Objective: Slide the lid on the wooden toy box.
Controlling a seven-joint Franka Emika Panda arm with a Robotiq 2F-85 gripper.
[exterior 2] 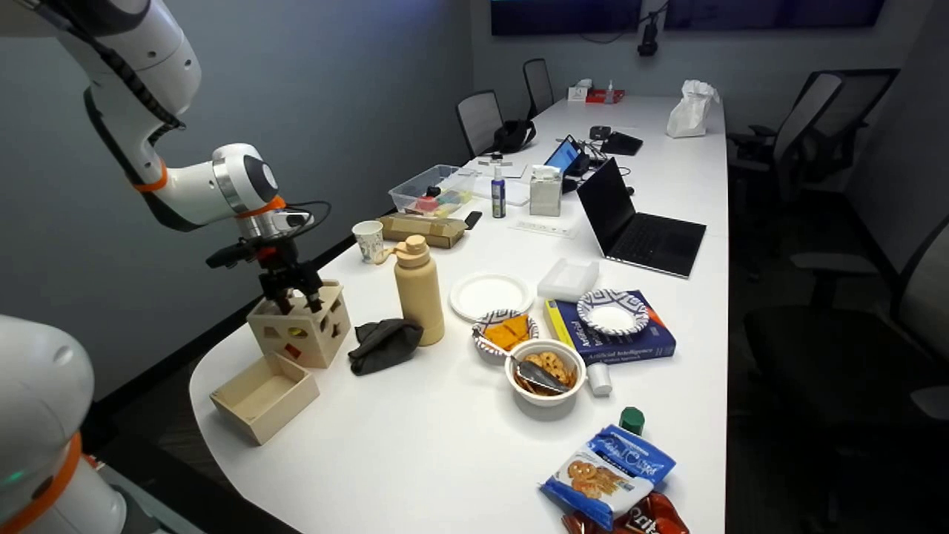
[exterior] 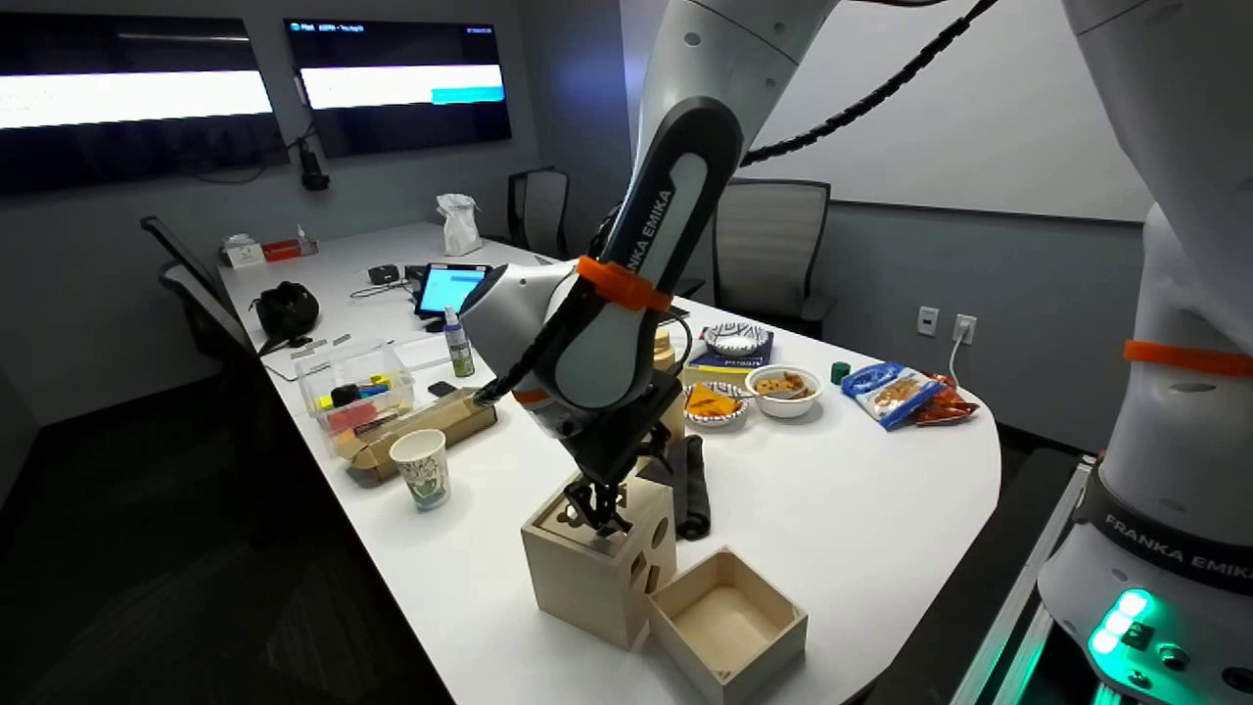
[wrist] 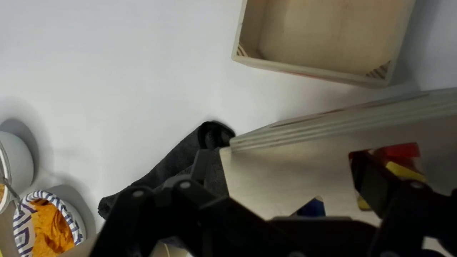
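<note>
While a lid tops the toy box, the end effector gapes

Where the counter is nearest in an exterior view, a shallow box stands just beside the toy box. Set wide, the end effector hangs over the lid; whether it touches I cannot tell. Beyond are a dark cloth, a paper cup, a tablet.
</note>
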